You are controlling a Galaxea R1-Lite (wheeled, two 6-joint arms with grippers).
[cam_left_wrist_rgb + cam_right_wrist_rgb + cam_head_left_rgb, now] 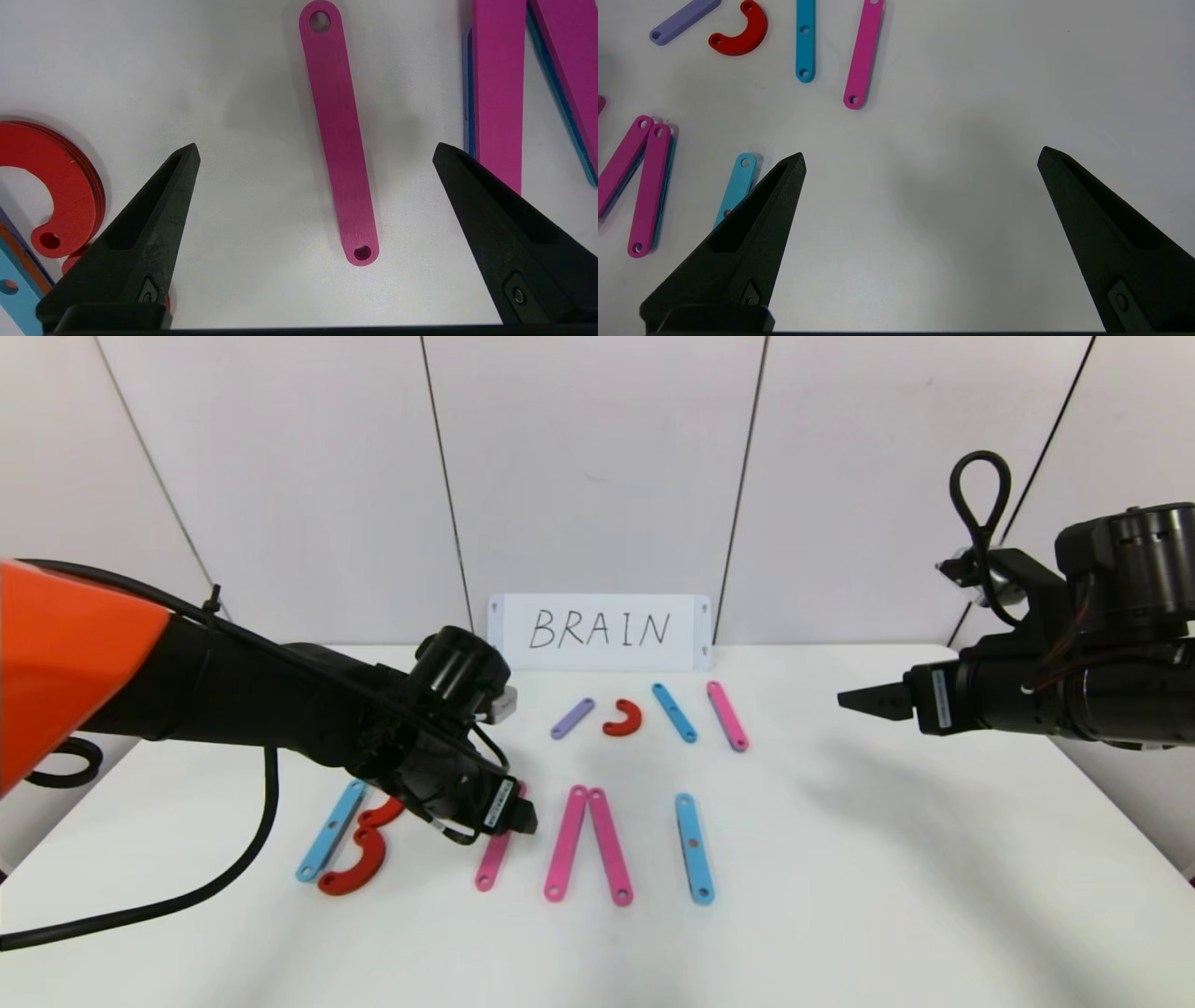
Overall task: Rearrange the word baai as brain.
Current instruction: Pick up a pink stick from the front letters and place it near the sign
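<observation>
my left gripper (521, 819) low, reaching inward and down, jaws spread wide, my right gripper (854, 700) raised at the side, slanting down, jaws apart

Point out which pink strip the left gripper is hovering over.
The lone pink strip lying between the red arcs and the pink pair joined in a V. The open left gripper straddles it; the fourth pink strip lies near the card.

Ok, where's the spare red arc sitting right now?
In the head view the loose red arc lies in the back row, just in front of the BRAIN card, between the purple strip and a light-blue strip.
</observation>
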